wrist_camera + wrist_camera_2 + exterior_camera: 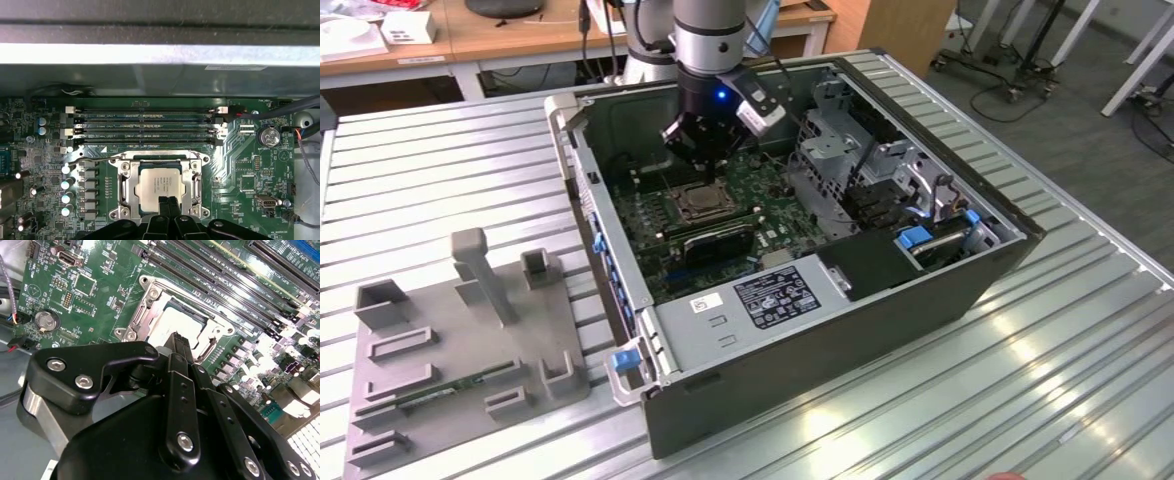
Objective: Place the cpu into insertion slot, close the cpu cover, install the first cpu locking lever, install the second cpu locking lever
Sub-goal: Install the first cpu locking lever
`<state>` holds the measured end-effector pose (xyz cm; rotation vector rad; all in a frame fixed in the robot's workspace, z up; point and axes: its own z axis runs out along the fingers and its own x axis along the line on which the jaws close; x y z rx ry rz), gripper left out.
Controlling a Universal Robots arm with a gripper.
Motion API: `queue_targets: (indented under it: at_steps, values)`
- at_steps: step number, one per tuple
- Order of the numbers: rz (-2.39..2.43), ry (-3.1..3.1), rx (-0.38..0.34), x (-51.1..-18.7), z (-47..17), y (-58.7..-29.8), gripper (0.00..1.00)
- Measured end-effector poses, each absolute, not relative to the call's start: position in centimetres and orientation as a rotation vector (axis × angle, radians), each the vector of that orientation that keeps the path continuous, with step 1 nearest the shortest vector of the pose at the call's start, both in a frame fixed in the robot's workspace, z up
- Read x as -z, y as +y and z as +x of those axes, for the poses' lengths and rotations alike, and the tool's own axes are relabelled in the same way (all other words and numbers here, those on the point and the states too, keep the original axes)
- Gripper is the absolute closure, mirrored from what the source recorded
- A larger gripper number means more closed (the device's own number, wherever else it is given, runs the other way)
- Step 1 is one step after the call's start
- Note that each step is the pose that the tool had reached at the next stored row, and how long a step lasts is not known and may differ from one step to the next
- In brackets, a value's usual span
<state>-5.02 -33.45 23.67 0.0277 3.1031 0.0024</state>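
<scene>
The cpu [159,181], a dull silver square, lies in the insertion slot [698,204] on the green motherboard inside the open computer case. The silvery cpu cover [125,186] lies flat around it, and the chip shows through its window. My gripper [168,204] hangs just above the socket with its black fingers pressed together, their tips over the cpu's edge and holding nothing. In the second wrist view the fingertips [176,340] reach the cover [150,305] next to the cpu [175,320]. The exterior view has the gripper [706,176] directly over the socket.
Long black memory slots [145,125] run beside the socket. A metal drive cage [854,160] and a power supply [774,295] crowd the case on the exterior view's right. The case wall [594,215] rises at the left. A grey parts fixture [467,340] sits on the slatted table.
</scene>
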Motion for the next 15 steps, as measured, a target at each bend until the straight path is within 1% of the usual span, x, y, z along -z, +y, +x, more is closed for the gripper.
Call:
queue_targets:
  at_steps: [15]
  values:
    - [0.028, 3.103, 0.000, -24.21, -5.02, -33.45, 0.89]
